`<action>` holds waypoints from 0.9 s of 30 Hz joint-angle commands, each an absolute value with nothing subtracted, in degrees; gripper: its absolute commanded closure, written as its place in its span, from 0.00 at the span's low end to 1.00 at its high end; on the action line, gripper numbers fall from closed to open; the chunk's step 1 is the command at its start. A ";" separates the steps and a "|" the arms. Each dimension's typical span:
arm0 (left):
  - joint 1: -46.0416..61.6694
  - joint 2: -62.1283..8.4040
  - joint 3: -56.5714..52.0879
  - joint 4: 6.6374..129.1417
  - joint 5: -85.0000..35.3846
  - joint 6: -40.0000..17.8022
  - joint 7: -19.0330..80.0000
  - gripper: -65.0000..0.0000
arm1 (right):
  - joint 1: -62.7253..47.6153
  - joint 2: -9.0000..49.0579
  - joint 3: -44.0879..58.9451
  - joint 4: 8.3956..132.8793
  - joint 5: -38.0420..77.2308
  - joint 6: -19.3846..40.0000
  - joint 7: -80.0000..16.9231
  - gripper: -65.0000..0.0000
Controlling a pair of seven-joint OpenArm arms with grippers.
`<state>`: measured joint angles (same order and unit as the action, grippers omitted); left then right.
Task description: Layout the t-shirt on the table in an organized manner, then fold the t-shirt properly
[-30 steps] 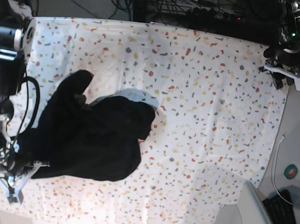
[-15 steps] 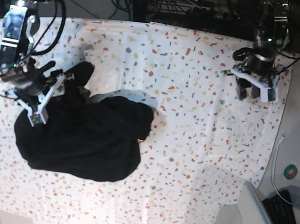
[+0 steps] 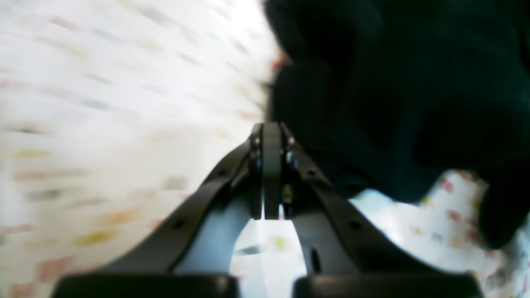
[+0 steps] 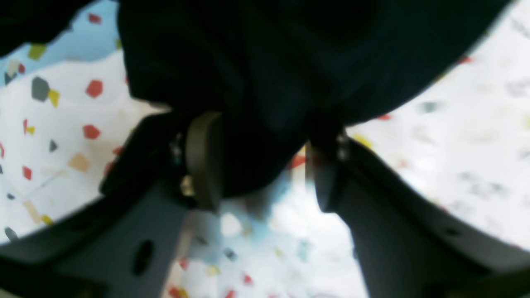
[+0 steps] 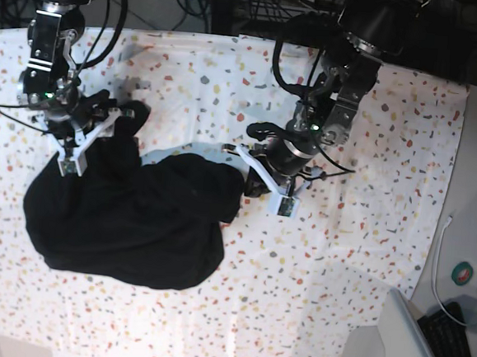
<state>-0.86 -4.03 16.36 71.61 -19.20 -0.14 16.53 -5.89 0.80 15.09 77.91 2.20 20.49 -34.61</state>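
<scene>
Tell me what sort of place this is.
Probably a robotics lab workbench: a table under a white speckled terrazzo-pattern cloth, tangled cables and equipment behind it, and a crumpled black fabric t-shirt between two arms.

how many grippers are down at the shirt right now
2. The right gripper is at the t-shirt's upper left part in the base view, jaws open with fabric between them. The left gripper is at its right edge, jaws shut, beside the cloth.

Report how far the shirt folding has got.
Done: nothing yet. The t-shirt lies as a bunched black heap on the table.
In hand: the right gripper has its jaws open around a fold of fabric at the heap's upper left; the left gripper is shut, empty, at the heap's right edge.
Left: spreading it flat, then every fold.
</scene>
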 commanded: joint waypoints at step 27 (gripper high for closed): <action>17.63 -13.58 -3.65 84.53 -19.47 -0.48 15.60 1.00 | -23.08 8.92 29.41 98.77 2.15 20.18 -32.92 1.00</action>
<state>18.20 -13.63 -3.79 83.48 -19.16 0.01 16.97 -23.22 7.75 28.84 97.97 2.31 20.53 -34.00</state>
